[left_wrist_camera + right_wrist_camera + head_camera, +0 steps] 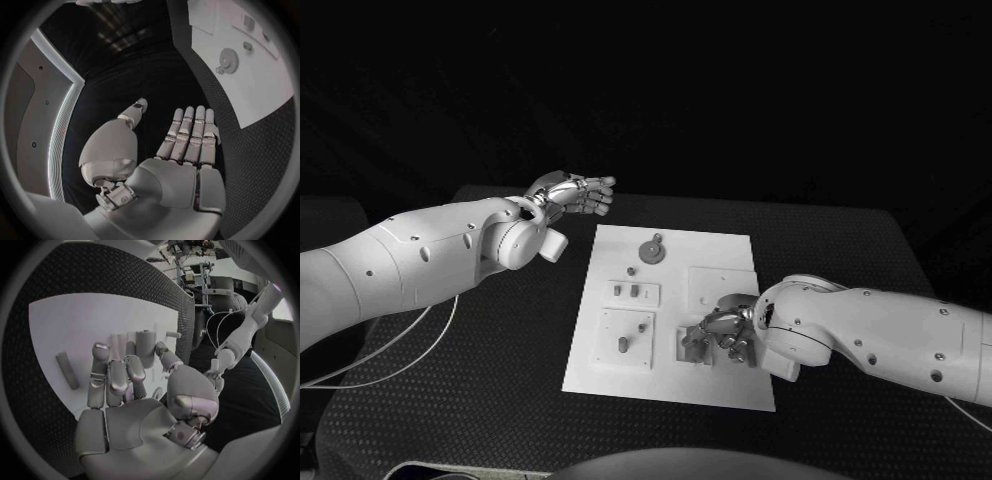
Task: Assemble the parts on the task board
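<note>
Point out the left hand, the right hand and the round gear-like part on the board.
left hand [573, 193], head view, on the middle of the hand.
right hand [728, 325], head view, on the fingers over the task board.
gear-like part [652, 250], head view, on its round face.

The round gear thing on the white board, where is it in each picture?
Head view: the round gear sits at the far end of the task board, near the left hand.
Left wrist view: the same gear lies on the board, beyond the open hand's fingertips.
Right wrist view: I cannot pick it out there.
Shared landmark: the white task board on the black table.
</note>
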`<state>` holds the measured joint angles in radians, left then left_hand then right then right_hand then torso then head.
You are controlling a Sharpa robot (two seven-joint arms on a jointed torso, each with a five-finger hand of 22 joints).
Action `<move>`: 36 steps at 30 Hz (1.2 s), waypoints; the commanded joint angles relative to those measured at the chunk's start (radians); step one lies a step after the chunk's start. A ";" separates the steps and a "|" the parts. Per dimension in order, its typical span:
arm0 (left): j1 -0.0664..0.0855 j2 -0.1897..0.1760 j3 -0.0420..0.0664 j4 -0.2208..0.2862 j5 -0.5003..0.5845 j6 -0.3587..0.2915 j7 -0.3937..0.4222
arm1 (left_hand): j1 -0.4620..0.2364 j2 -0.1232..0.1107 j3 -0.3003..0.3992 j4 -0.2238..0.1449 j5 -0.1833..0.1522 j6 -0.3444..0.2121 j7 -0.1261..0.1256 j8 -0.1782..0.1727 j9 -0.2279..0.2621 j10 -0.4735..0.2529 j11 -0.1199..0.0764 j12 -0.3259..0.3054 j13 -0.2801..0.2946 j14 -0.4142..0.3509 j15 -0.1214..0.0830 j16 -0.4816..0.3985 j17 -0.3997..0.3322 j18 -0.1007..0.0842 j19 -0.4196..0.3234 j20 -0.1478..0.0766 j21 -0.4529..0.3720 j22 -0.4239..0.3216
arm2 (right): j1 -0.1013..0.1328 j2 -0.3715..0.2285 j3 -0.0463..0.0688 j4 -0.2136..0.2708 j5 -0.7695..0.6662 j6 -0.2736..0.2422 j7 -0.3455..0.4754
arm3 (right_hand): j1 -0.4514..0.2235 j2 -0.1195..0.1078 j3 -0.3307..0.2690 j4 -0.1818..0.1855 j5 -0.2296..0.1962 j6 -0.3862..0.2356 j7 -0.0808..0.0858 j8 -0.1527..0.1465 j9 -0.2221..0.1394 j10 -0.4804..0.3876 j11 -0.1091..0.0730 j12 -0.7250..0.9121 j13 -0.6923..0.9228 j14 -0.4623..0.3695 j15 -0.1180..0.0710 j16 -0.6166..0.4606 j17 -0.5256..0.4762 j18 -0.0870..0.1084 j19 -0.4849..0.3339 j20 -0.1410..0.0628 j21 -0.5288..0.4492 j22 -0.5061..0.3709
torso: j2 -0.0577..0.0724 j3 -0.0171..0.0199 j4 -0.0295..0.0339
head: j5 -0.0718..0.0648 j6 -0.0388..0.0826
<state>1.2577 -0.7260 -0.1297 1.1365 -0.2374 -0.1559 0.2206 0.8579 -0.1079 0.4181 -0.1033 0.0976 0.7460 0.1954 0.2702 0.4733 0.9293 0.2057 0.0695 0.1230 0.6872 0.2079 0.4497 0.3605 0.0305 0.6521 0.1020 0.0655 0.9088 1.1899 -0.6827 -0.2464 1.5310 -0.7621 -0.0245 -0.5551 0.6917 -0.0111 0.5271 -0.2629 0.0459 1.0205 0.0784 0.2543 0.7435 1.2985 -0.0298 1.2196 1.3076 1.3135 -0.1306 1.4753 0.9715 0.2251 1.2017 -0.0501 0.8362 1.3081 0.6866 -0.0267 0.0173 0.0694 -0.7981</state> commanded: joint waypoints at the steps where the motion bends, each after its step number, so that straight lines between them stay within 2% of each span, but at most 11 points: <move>1: 0.001 0.000 0.001 0.002 0.005 0.016 0.007 | 0.005 0.004 -0.001 -0.007 0.003 0.006 0.021 0.006 0.001 0.001 0.004 0.005 -0.002 0.007 0.001 -0.003 0.001 0.011 0.000 0.008 0.003 -0.001 | -0.004 0.003 -0.001 -0.002 -0.015 0.013 0.002 | -0.005 -0.026 0.002 0.010 0.002 -0.004 0.004 -0.009 -0.003 -0.013 0.001 -0.009 0.018 -0.004 -0.005 -0.007 -0.006 0.037 -0.004 -0.004 -0.003 0.014 | 0.000 0.0002 -0.0002 | 0.001 -0.001; 5: 0.001 -0.001 0.001 0.003 0.005 0.017 0.007 | 0.006 0.005 -0.001 -0.009 0.004 0.006 0.021 0.007 0.001 0.001 0.004 0.005 -0.003 0.006 0.001 -0.004 0.002 0.011 0.000 0.007 0.003 -0.001 | -0.005 0.004 -0.001 -0.003 -0.026 0.013 0.003 | -0.013 -0.058 0.013 0.025 0.002 -0.011 0.007 -0.016 -0.005 -0.017 0.003 -0.013 0.015 -0.005 -0.003 -0.009 -0.010 0.037 -0.002 -0.006 -0.006 0.013 | 0.000 -0.0001 -0.0005 | 0.002 -0.002; 10: 0.001 -0.002 0.001 0.003 0.005 0.017 0.006 | 0.007 0.005 -0.001 -0.010 0.004 0.006 0.021 0.007 0.001 0.001 0.004 0.005 -0.003 0.006 0.001 -0.004 0.002 0.011 0.000 0.008 0.003 -0.002 | -0.005 0.006 -0.001 -0.005 -0.032 0.015 0.004 | -0.011 -0.081 0.026 0.035 0.002 -0.015 0.009 -0.021 -0.006 -0.021 0.005 -0.015 0.013 -0.006 -0.001 -0.010 -0.015 0.037 -0.001 -0.007 -0.007 0.013 | 0.000 0.0000 -0.0009 | 0.004 -0.004; 21: 0.001 -0.002 0.001 0.003 0.005 0.018 0.007 | 0.007 0.005 -0.002 -0.011 0.004 0.006 0.021 0.007 0.001 0.001 0.004 0.005 -0.004 0.006 0.001 -0.005 0.002 0.011 0.000 0.008 0.003 -0.002 | -0.005 0.009 -0.001 -0.003 -0.039 0.026 0.003 | -0.004 -0.085 0.035 0.038 0.002 -0.020 0.011 -0.025 -0.006 -0.023 0.007 -0.018 0.012 -0.007 0.001 -0.011 -0.019 0.037 0.000 -0.007 -0.008 0.013 | 0.000 0.0009 -0.0014 | 0.007 -0.007; 36: 0.001 -0.003 0.001 0.003 0.005 0.018 0.006 | 0.007 0.005 -0.003 -0.012 0.004 0.006 0.021 0.007 0.001 0.001 0.004 0.005 -0.005 0.006 0.001 -0.005 0.003 0.011 0.000 0.008 0.003 -0.003 | -0.005 0.009 -0.001 -0.003 -0.045 0.030 0.002 | -0.021 -0.131 0.051 0.077 0.002 -0.022 0.013 -0.031 -0.005 -0.033 0.009 -0.025 0.007 -0.012 0.003 -0.016 -0.033 0.037 0.000 -0.005 -0.013 0.013 | 0.000 0.0002 -0.0008 | 0.009 -0.009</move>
<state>1.2577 -0.7292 -0.1297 1.1375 -0.2372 -0.1531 0.2201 0.8579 -0.1079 0.4148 -0.1109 0.0976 0.7458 0.1955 0.2702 0.4730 0.9292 0.2056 0.0695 0.1192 0.6864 0.2072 0.4497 0.3623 0.0305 0.6521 0.1020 0.0655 0.9071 1.1881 -0.6733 -0.2448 1.5299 -0.7935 -0.0134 -0.5457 0.6700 -0.1366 0.5798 -0.1888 0.0465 1.0012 0.0892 0.2262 0.7393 1.2737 -0.0230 1.2002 1.3076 1.3074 -0.1269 1.4630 0.9398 0.2271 1.2024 -0.0507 0.8282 1.3077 0.6863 -0.0261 0.0160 0.0776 -0.8069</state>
